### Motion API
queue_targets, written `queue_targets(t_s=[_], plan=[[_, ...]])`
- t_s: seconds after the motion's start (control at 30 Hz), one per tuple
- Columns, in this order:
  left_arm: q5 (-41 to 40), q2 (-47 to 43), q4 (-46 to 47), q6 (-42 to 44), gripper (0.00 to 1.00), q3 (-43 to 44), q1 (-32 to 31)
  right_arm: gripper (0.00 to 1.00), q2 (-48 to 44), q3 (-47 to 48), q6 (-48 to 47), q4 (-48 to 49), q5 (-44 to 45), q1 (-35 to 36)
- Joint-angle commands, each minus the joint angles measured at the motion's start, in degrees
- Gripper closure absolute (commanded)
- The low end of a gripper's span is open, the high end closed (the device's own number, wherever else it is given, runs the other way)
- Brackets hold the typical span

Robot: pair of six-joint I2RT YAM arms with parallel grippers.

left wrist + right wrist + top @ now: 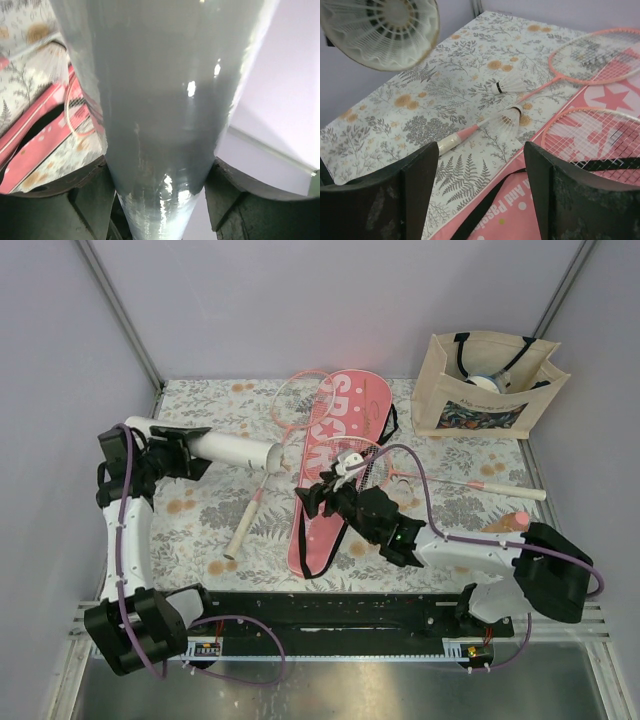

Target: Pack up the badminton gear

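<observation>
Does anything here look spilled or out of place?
Yes. Two shuttlecocks lie loose on the flowered tablecloth beside the shaft of one racket, outside the white tube gripped in the left arm's jaws.

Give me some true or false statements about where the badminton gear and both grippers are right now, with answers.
1. The left gripper holds the white tube. True.
2. The right gripper is shut on the pink cover. False: its jaws stand open with nothing between them.
3. Shuttlecocks lie loose on the table. True.
4. The tote bag stands at the near left. False: it stands at the far right.
5. Both rackets are inside the cover. False: both lie outside it, one across it.
</observation>
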Motion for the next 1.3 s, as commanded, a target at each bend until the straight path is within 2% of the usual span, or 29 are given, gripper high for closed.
queue_targets(t_s=[0.0, 0.1, 0.2, 0.27, 0.33, 0.4, 0.43, 0.57, 0.67, 0.87, 0.97, 1.27], plan=[[-6.9, -4.0, 4.5, -10.7, 0.59, 3.8, 2.5, 0.23, 6.0, 5.1, 16.8, -3.1, 3.3, -2.2], [-7.4, -4.1, 5.8, -12.6, 0.59, 5.1, 2.6, 0.26, 11.4, 10.6, 22.6, -6.5, 0.7, -5.3], [-7.8, -4.7, 5.9, -13.8, 0.59, 4.2, 2.6, 0.28, 17.5, 15.7, 21.4, -5.6, 0.7, -6.7], [-7.6, -4.9, 6.5, -14.8, 0.59, 3.2, 2.7, 0.3, 22.8, 17.4, 15.3, -1.0, -0.1, -6.7], [-6.3, -4.2, 7.2, -15.3, 0.6, 2.9, 2.6, 0.31, 26.1, 18.1, 4.5, 3.7, -2.0, -6.8], [-5.5, -3.2, 6.9, -14.7, 0.59, 3.6, 2.6, 0.3, 28.6, 18.9, -2.8, 5.2, -3.9, -7.0], [-5.5, -2.5, 6.7, -14.3, 0.59, 4.1, 2.6, 0.31, 29.9, 19.8, -6.6, 4.0, -4.9, -7.2], [-6.2, -1.1, 5.6, -13.8, 0.59, 5.5, 2.6, 0.32, 32.6, 29.6, -7.7, -10.1, -11.3, -8.7], [-5.9, 0.3, 6.2, -14.9, 0.59, 6.5, 2.6, 0.33, 34.3, 34.9, -13.8, -18.6, -14.1, -8.7], [-4.2, 3.3, 6.5, -15.8, 0.59, 10.3, 2.7, 0.27, 32.3, 29.0, -34.2, -15.2, -7.7, -8.6], [-3.0, 4.7, 8.2, -17.4, 0.59, 11.6, 2.9, 0.27, 33.2, 28.8, -41.8, -15.6, -8.2, -8.8], [-3.0, 5.4, 9.6, -19.2, 0.59, 14.0, 2.9, 0.3, 40.4, 34.0, -48.8, -14.0, -12.6, -8.8]])
